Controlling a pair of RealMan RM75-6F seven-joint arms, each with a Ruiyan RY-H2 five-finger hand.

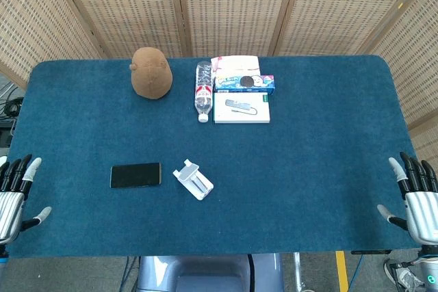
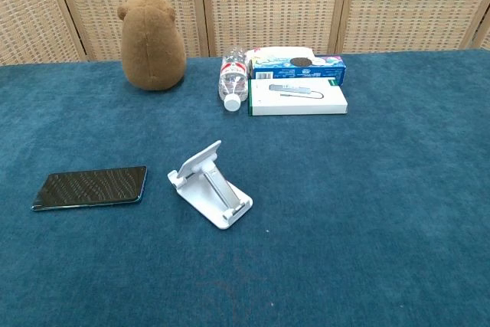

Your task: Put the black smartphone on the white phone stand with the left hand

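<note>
The black smartphone (image 1: 135,175) (image 2: 90,188) lies flat, screen up, on the blue table cover, left of centre near the front. Just to its right stands the white phone stand (image 1: 194,180) (image 2: 211,185), with nothing on it. My left hand (image 1: 15,196) hovers at the table's front left corner, fingers spread and holding nothing, well to the left of the phone. My right hand (image 1: 417,196) sits at the front right corner, fingers spread and holding nothing. Neither hand shows in the chest view.
At the back sit a brown plush toy (image 1: 150,72) (image 2: 152,40), a lying water bottle (image 1: 203,90) (image 2: 233,78), a white box (image 1: 241,108) (image 2: 297,98) and a blue snack box (image 1: 245,83) (image 2: 306,65). Wicker screens stand behind the table.
</note>
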